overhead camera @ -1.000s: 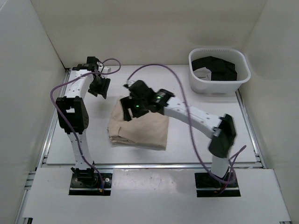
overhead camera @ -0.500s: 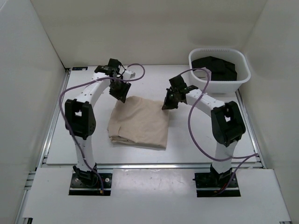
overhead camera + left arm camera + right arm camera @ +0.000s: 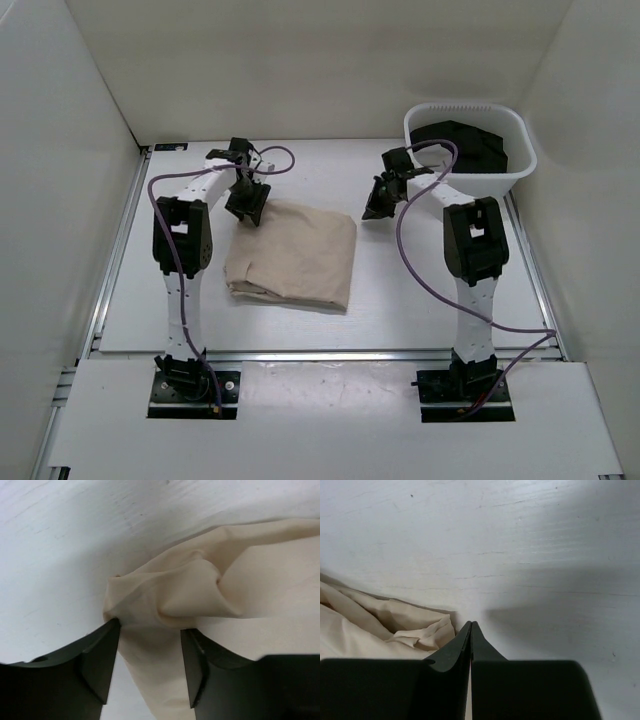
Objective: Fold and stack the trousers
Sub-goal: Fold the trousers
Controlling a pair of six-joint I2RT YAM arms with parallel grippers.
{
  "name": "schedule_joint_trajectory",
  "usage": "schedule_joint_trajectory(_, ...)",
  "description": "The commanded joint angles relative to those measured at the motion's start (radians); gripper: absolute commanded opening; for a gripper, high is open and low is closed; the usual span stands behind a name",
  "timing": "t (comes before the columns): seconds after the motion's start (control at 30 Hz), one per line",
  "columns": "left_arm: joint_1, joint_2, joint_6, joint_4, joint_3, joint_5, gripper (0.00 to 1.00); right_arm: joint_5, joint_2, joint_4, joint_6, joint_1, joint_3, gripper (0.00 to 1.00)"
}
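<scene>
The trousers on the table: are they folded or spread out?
Folded: the trousers lie as a compact, layered rectangle with no legs sticking out.

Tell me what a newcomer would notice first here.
A folded beige pair of trousers lies mid-table, the left hand open astride its bunched far-left corner. The right hand is shut and empty beside the far-right corner, and a white basket of black garments sits far right.
</scene>
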Motion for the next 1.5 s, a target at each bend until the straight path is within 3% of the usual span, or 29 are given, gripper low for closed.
schedule_joint_trajectory(0.0,0.003,-0.106,-0.011,0.024,-0.023,0.025,0.65,0.007,-0.064,-0.075,-0.072,-0.003,0.076,0.00)
schedule_joint_trajectory(0.17,0.031,-0.285,-0.011,0.024,-0.104,0.025,0.69,0.090,-0.290,-0.132,-0.129,0.048,0.017,0.00)
schedule_joint_trajectory(0.27,0.031,-0.449,0.021,0.024,-0.196,0.089,0.69,0.046,-0.390,-0.132,-0.116,0.127,-0.117,0.00)
schedule_joint_trajectory(0.37,0.010,-0.569,0.032,0.004,-0.388,0.151,0.66,0.015,-0.426,-0.132,-0.105,0.225,-0.226,0.00)
schedule_joint_trajectory(0.4,-0.012,-0.613,0.045,0.004,-0.554,0.172,0.61,0.015,-0.426,-0.102,-0.055,0.291,-0.279,0.00)
schedule_joint_trajectory(0.57,-0.021,-0.643,0.045,0.053,-0.765,0.183,0.56,-0.035,-0.342,-0.089,-0.033,0.327,-0.278,0.00)
schedule_joint_trajectory(0.73,-0.021,-0.652,0.055,0.137,-0.853,0.096,0.56,-0.062,-0.296,-0.074,-0.003,0.327,-0.347,0.00)
schedule_joint_trajectory(0.87,-0.021,-0.670,0.055,0.180,-0.933,0.016,0.56,0.040,-0.296,-0.065,0.007,0.298,-0.402,0.00)
schedule_joint_trajectory(1.07,-0.021,-0.733,0.064,0.165,-0.925,0.080,0.59,0.073,-0.285,-0.088,-0.037,0.255,-0.361,0.00)
schedule_joint_trajectory(1.2,-0.021,-0.772,0.050,0.090,-0.802,0.140,0.62,0.130,-0.317,-0.175,-0.100,0.237,-0.286,0.00)
schedule_joint_trajectory(1.23,-0.012,-0.801,0.050,0.076,-0.771,0.157,0.64,0.149,-0.351,-0.227,-0.112,0.224,-0.269,0.03)
schedule_joint_trajectory(1.3,0.028,-0.844,0.015,0.064,-0.679,0.209,0.70,0.241,-0.384,-0.294,-0.149,0.214,-0.211,0.26)
schedule_joint_trajectory(1.33,0.046,-0.889,0.004,0.064,-0.651,0.220,0.72,0.270,-0.417,-0.366,-0.160,0.214,-0.192,0.57)
schedule_joint_trajectory(1.43,0.127,-0.957,-0.034,0.076,-0.568,0.161,0.77,0.355,-0.490,-0.478,-0.193,0.192,-0.148,0.73)
schedule_joint_trajectory(1.47,0.147,-0.968,-0.060,0.076,-0.556,0.115,0.80,0.370,-0.513,-0.497,-0.194,0.177,-0.137,0.84)
